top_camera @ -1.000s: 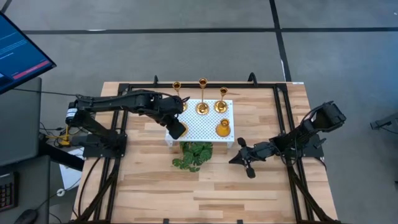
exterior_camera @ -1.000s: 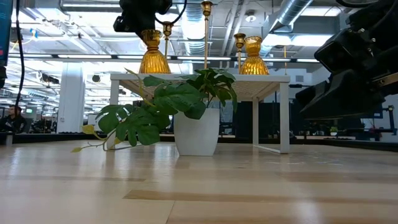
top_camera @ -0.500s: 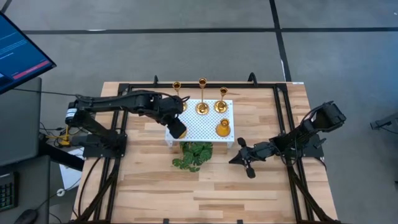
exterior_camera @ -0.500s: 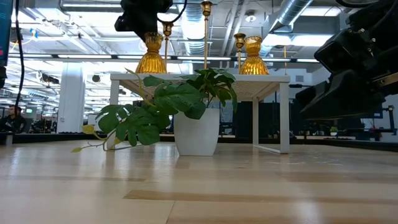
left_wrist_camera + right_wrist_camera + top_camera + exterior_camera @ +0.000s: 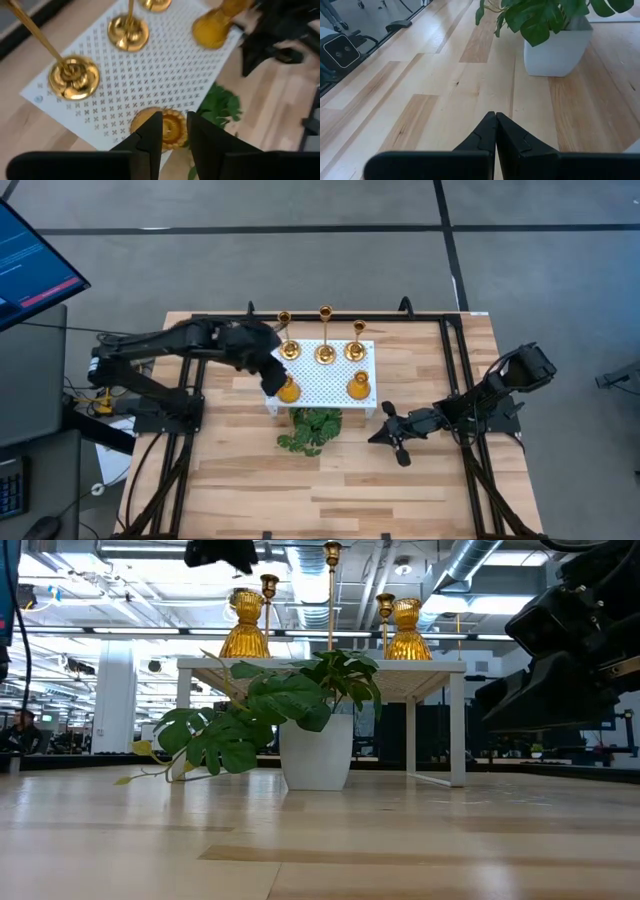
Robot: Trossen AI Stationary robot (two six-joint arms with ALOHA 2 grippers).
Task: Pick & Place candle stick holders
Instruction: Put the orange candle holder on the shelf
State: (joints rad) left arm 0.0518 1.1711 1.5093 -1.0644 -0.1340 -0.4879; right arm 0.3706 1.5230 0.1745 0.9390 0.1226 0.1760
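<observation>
High view, from the left: the left gripper (image 5: pixel 271 380) hangs over the near-left corner of the white perforated platform (image 5: pixel 325 385), jaws narrowly parted and empty, the squat amber-gold candle holder (image 5: pixel 162 128) directly beneath them. Beyond the jaws stand three tall thin-stemmed brass holders (image 5: pixel 325 352); off to their side sits a second squat holder (image 5: pixel 359 386). They look rigid, smooth and slippery, so I'd grip the waist. Far right, the right gripper (image 5: pixel 392 433) hovers above the table (image 5: pixel 250 480), jaws closed.
</observation>
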